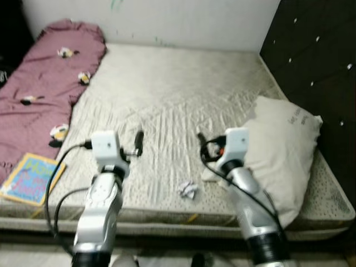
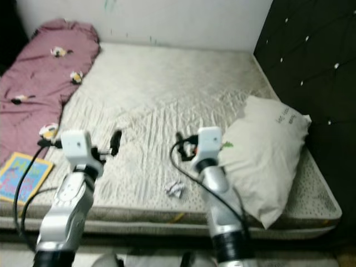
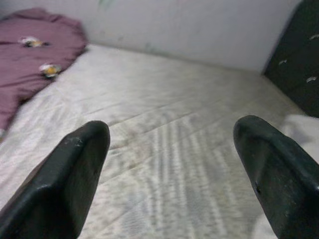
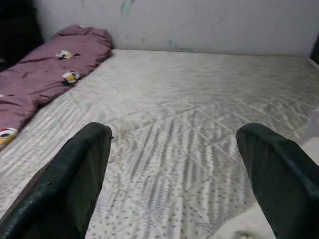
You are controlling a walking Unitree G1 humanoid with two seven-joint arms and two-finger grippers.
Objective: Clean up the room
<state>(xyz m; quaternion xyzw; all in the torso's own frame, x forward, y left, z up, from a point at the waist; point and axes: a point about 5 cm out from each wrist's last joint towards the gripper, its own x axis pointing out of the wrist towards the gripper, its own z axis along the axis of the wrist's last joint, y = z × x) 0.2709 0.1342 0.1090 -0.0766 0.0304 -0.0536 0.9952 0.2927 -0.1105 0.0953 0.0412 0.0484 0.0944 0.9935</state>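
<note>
Near the crumpled paper on the mattress, both released tools, left tool and right tool, are held high, so a hasty descent risks snagging the sheet.

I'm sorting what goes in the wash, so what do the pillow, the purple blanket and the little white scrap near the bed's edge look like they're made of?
Pillow: matte off-white woven cloth, softly creased, with faint print.
Purple blanket: soft matte fabric, rumpled in folds, with small printed figures.
White scrap: probably crumpled paper or tissue, judging by its sharp creases; too small to be sure.
</note>
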